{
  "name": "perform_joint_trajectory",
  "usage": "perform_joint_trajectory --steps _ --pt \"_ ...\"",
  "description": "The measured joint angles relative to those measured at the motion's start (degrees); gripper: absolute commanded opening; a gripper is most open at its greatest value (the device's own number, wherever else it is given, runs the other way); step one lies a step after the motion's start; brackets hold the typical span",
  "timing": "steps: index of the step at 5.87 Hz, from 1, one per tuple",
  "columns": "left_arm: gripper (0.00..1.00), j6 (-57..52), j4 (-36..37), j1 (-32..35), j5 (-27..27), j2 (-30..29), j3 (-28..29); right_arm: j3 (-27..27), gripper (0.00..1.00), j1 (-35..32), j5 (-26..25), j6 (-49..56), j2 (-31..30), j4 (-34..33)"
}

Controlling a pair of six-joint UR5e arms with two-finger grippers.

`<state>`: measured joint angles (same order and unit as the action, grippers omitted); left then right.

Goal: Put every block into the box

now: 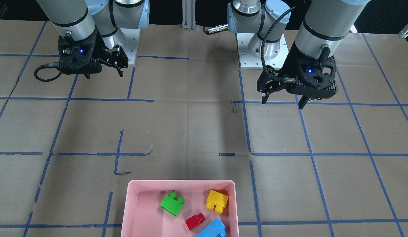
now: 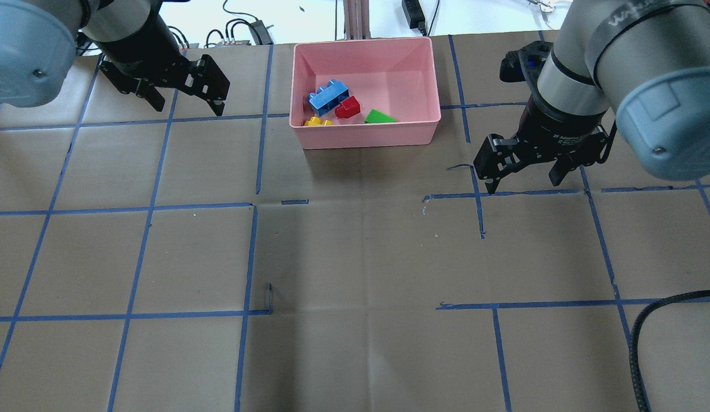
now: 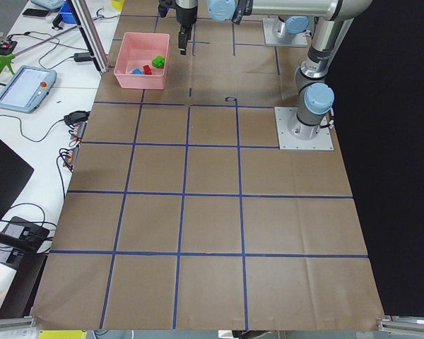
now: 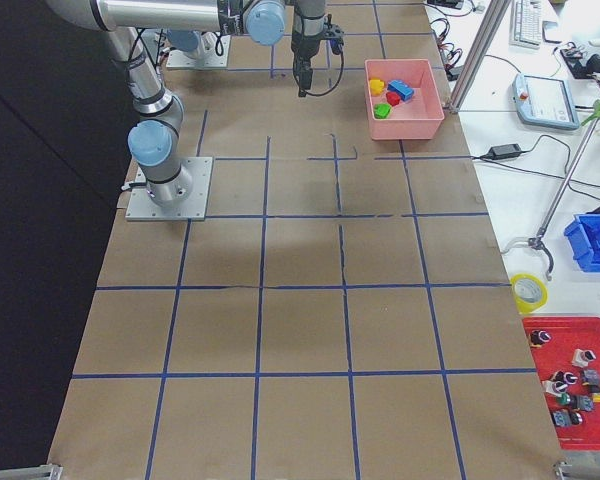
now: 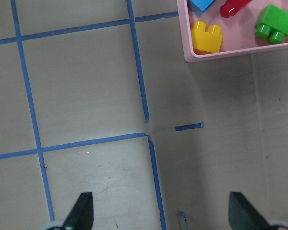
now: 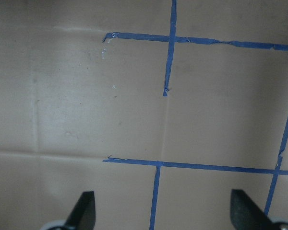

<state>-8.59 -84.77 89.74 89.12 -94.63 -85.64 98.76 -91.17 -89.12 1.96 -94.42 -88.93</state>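
Box (image 1: 148,217) holds, we find, green block (image 1: 172,204), red block (image 1: 194,221), blue block (image 1: 213,228) and yellow block (image 1: 217,200); left tool (image 2: 190,109) and right tool (image 2: 523,186) hang open, empty, apart from the box.

Right arm's end effector (image 4: 301,90) suspended above the surface (image 4: 300,330), pointing down; fingers wide open. Pink box (image 4: 408,130) on the surface, near the end effector, on the side away from the robot. Inside the box: yellow block (image 4: 377,86), blue block (image 4: 401,91), red block (image 4: 392,99), green block (image 4: 381,110). Green nearest the end effector, yellow and blue farthest from it.
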Motion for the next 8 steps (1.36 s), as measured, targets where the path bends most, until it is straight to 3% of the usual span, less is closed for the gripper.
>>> perform_joint_trajectory --steps 8 --pt "1.0 3.5 0.9 0.0 1.7 0.5 0.0 -0.8 1.0 0.1 0.5 -1.4 2.1 -0.8"
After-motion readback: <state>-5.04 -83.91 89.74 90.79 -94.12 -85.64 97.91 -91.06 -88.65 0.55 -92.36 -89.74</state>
